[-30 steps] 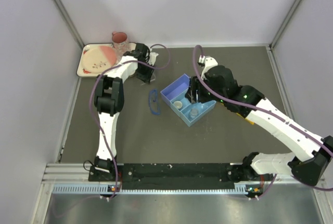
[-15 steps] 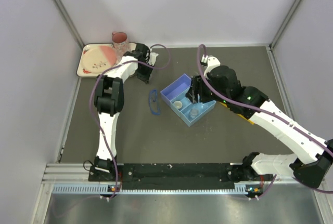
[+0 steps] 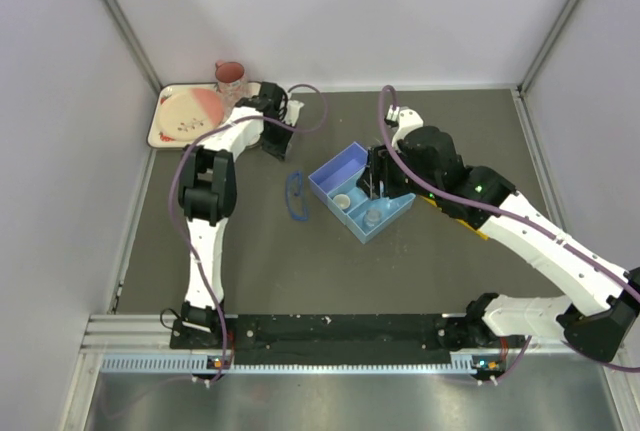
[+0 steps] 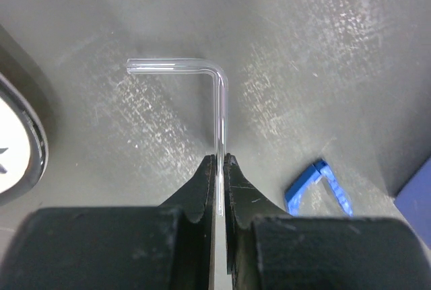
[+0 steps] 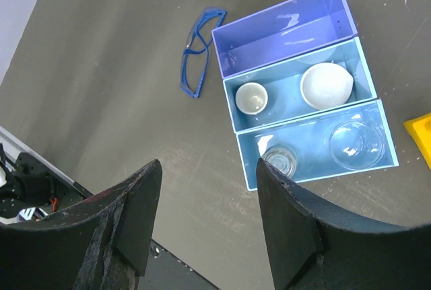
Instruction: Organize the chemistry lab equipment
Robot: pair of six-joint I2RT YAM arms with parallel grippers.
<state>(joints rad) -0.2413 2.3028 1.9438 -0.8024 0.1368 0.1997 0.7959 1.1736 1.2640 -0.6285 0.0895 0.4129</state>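
While its short leg points sideways over the dark grey desk (image 4: 316,41), the thin clear glass rod (image 4: 219,95), bent at a right angle, is pinched by its long leg in the closed left gripper (image 4: 219,165), left of centre on the desk. Blue-rimmed goggles (image 5: 196,54) lie just beside the blue divided plastic tray (image 5: 289,27), whose middle compartment holds two small white round dishes (image 5: 252,97). Above it, the right gripper (image 5: 210,169) hangs about half open, empty.

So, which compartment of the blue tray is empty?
The darker end compartment, nearest the goggles. The middle one holds two white dishes, the other end one clear glassware.
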